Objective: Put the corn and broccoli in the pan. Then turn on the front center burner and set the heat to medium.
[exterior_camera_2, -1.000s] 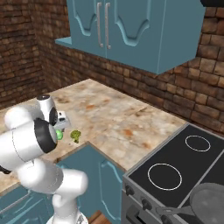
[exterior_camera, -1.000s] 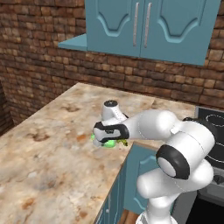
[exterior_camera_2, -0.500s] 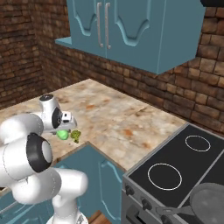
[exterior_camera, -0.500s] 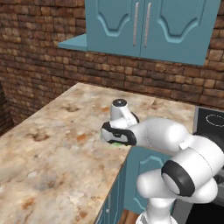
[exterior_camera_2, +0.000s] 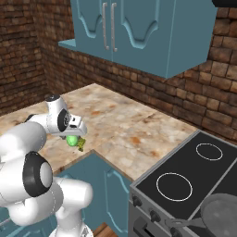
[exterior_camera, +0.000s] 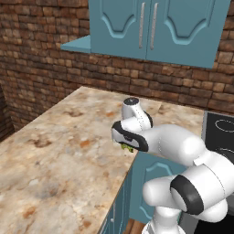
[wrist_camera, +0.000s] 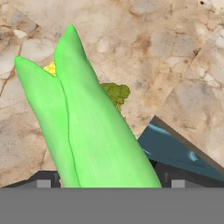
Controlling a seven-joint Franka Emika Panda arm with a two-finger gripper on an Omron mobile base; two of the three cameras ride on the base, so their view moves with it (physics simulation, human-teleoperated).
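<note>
The corn (wrist_camera: 92,131), a smooth bright green cob, rises from between my fingers, with my gripper (wrist_camera: 109,179) shut on it a little above the counter. From the right base view its green end (exterior_camera_2: 71,140) shows under the gripper (exterior_camera_2: 74,135), near the counter's front edge. The small bumpy broccoli (wrist_camera: 116,93) lies on the stone just behind the corn, and also shows as the broccoli (exterior_camera_2: 81,146) beside it. The dark pan (exterior_camera_2: 223,214) sits on the cooktop at the lower right, its handle (exterior_camera_2: 185,223) pointing left. I cannot tell whether the front center burner is under the pan.
The speckled stone counter (exterior_camera: 55,151) stretches left and back to the brick wall. The black cooktop (exterior_camera_2: 178,203) with white-ringed burners (exterior_camera_2: 174,186) lies to the right. Blue wall cabinets (exterior_camera: 155,27) hang overhead; blue base cabinet doors (exterior_camera: 155,178) face out under the counter edge.
The arm has swung slightly right along the counter's edge, carrying the corn with it. The broccoli has stayed where it lay.
</note>
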